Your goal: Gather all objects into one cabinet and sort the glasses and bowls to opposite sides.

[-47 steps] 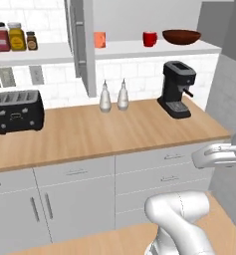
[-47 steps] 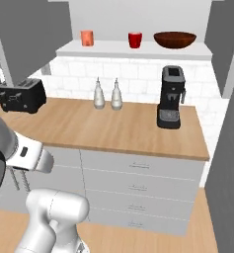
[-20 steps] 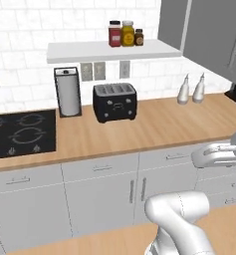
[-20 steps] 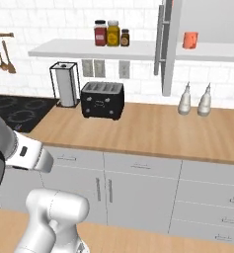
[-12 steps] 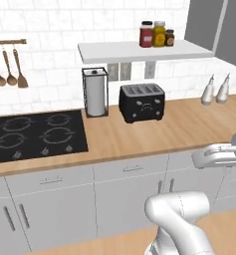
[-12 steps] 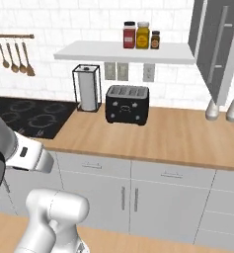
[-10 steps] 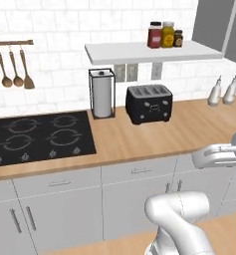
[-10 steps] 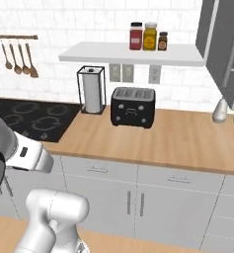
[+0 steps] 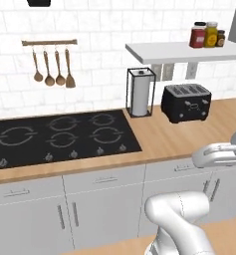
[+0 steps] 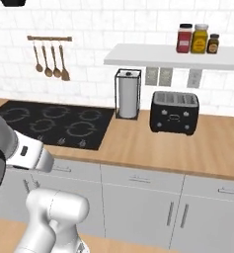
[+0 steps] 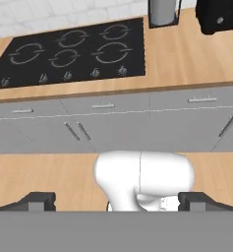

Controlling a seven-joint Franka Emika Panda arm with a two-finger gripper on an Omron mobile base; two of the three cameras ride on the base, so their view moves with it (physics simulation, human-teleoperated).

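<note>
We face a stretch of wooden tabletop [image 9: 164, 137] with a black hob [image 9: 59, 139] set into it, and none of the cups, the bowl or the grey-doored cabinet lies in front of us here; at most a sliver of grey at the top right edge of the left base view may be a cabinet door, too little to tell. What we do see is a rail of hanging utensils [image 9: 52, 64] on the white tiled wall, a paper towel holder [image 10: 128, 94] standing just beside a black toaster [image 10: 175, 112], and a doorless white shelf [image 10: 173, 55] carrying three spice jars [image 10: 197, 38]. In the hand view the end effector [image 11: 116, 199] points down toward the floor and the grey cupboard fronts [image 11: 113, 123], its two dark fingertips [image 11: 37, 199] spread as wide as they go, with nothing between them. We judge the step in hand to be travel rather than grasping: the base has to bring us in front of the cups and bowl before any reach makes sense. To do this well, we should hold the arm folded close to the body so it cannot clip the tabletop edge, the toaster or the shelf while driving. We should stop squarely facing the cabinet, near enough that its shelf sits within easy reach. The open fingertips are ready for a first cup, so no adjustment is needed there. The risk lies in stopping short or at an angle, which would force a stretched, awkward reach.
</note>
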